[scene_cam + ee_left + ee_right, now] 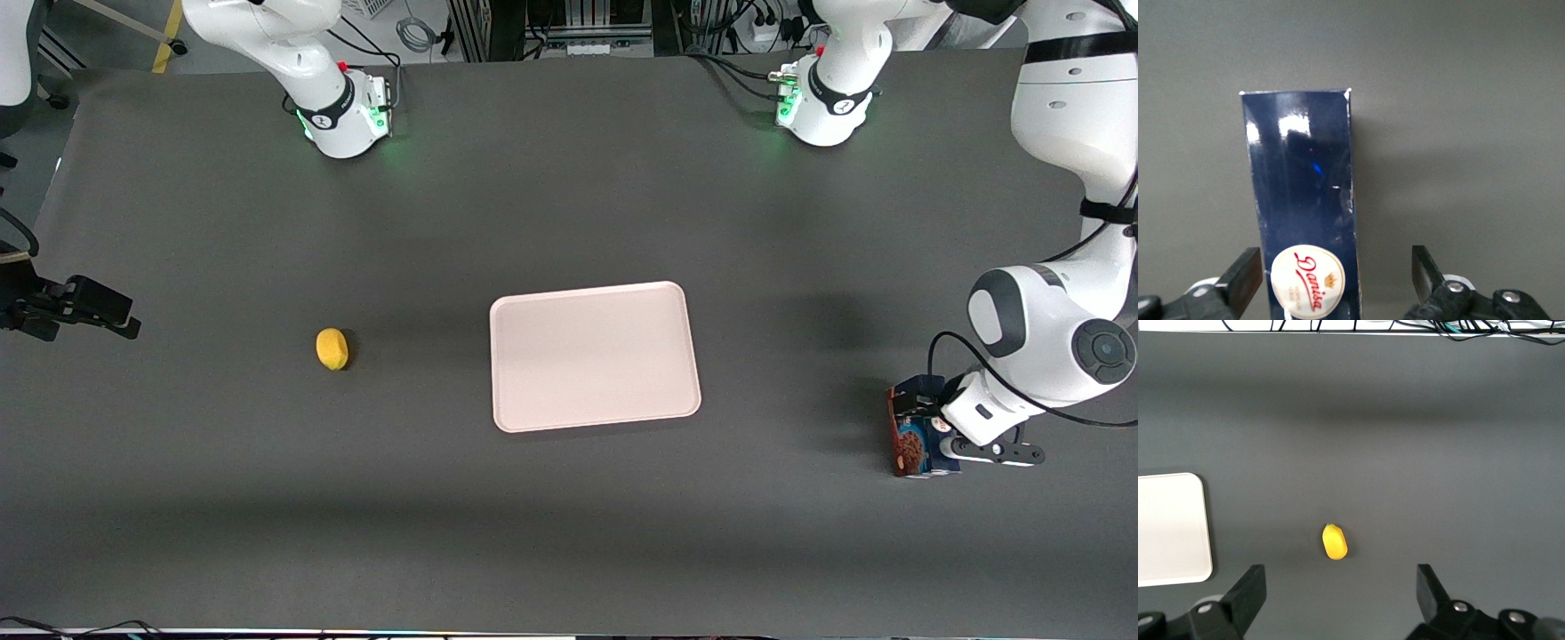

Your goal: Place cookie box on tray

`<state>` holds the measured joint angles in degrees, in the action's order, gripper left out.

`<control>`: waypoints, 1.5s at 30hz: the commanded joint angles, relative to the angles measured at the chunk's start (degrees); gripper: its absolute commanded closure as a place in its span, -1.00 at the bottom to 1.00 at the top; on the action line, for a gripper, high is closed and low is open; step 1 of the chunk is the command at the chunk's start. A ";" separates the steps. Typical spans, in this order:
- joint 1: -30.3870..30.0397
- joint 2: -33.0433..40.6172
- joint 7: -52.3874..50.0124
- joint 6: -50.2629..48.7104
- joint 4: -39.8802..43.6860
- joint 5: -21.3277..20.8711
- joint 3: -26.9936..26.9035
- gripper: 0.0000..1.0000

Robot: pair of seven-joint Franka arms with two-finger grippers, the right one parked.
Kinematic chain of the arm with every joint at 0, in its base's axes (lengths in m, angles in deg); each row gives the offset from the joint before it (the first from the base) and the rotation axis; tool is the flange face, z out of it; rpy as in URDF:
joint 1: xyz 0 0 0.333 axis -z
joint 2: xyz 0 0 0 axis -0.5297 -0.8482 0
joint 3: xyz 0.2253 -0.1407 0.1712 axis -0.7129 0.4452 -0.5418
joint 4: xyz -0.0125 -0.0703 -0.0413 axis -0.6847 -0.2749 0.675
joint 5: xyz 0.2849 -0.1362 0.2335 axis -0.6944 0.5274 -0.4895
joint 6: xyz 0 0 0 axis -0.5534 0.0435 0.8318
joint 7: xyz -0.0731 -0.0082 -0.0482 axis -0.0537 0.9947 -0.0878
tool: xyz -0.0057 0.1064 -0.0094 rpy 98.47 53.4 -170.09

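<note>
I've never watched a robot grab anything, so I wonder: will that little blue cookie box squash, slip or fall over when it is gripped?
The cookie box looks like thin carton, so it is probably light and may dent under a hard squeeze. Its glossy face shows glare, so it could slip a little. It appears to stand narrow on the table, so a sideways nudge might tip it. The gripper is open, with its fingers on either side of the box.

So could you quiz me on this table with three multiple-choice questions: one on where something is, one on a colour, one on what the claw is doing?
1. Where is the cookie box?
A. on the tray
B. on the table toward the working arm's end
C. beside the yellow lump

2. What colour is the tray?
A. pale pinkish-white
B. green
C. black

3. How are the fingers of the gripper?
A. shut with nothing between
B. open, either side of the box
C. shut on the yellow lump

Key: 1 B, the box stands apart from the tray. 2 A, seen from the front. 3 B, a gap shows beside the box.
</note>
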<state>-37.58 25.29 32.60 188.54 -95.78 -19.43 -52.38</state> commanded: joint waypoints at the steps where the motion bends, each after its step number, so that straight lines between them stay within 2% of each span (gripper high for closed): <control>1: 0.41 -0.53 -1.64 1.87 0.82 -0.09 -0.96 -0.99; 11: 0.85 -0.53 -7.27 1.09 0.56 -0.18 -1.14 -0.99; 17: 0.94 -0.88 -7.27 1.53 0.47 -0.18 -1.14 -0.90; 27: 1.29 -0.97 -10.87 1.26 0.56 -0.18 -0.88 -0.41; 30: 1.38 -0.97 -11.93 1.09 0.47 -0.18 -0.70 -0.33; 32: 1.38 -0.88 -12.37 1.09 0.56 -0.18 -0.70 -0.08; 36: 1.38 -0.88 -13.42 1.09 0.56 -0.18 -0.70 0.01; 40: 1.47 -0.88 -13.34 1.09 0.56 -0.18 -0.70 0.28; 43: 1.38 -0.88 -13.07 1.09 0.56 -0.18 -0.70 0.60; 45: 1.38 -0.71 -12.90 1.09 0.65 -0.18 -0.70 0.64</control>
<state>-36.63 24.65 20.51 189.75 -95.71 -19.47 -52.84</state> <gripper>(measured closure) 0.718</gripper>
